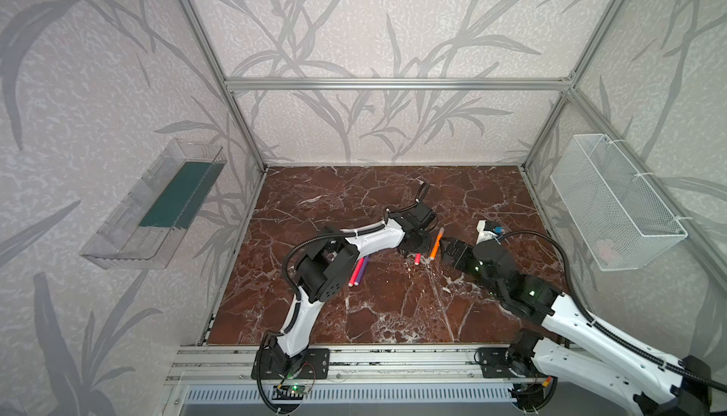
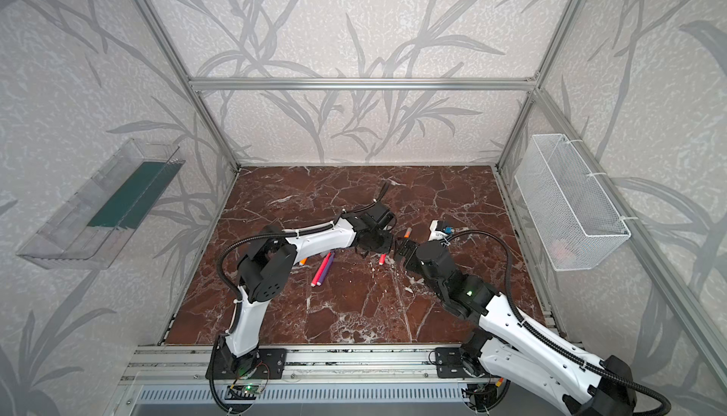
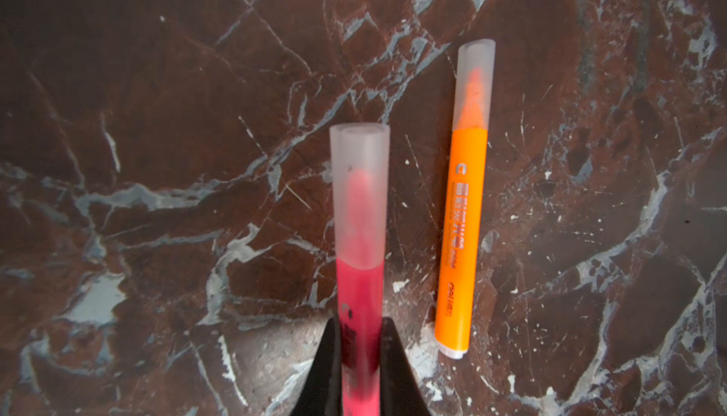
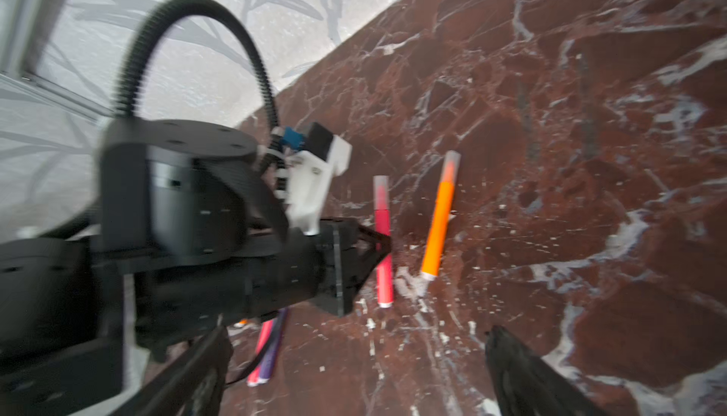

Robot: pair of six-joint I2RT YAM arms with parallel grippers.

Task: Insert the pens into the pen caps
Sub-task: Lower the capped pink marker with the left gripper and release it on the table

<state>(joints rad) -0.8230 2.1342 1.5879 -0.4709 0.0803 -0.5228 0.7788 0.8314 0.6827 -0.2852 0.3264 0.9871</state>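
Pink-red pen (image 3: 360, 296): slim barrel, with a frosted cap (image 3: 360, 189) seated over the tip, which shows through as a pink blur. The left end effector (image 3: 360, 321) is clamped tight on the barrel below the cap. This pen sits just beside the orange pen (image 3: 460, 237) and roughly parallel to it.

The orange pen lies flat on the marble worktop (image 3: 157, 119), ungripped. It wears a second cap (image 3: 474, 79) and has a white plug at the other end.

The right end effector (image 4: 360, 331) is spread wide and holds nothing. It is near the orange pen, on the side away from the pink-red pen.

Only the left wrist view resolves the print on the orange barrel. Only the right wrist view shows the held pen's full length.

In both top views a purple pen (image 1: 364, 269) lies well apart from the orange pen, its upper end hidden under the left arm.
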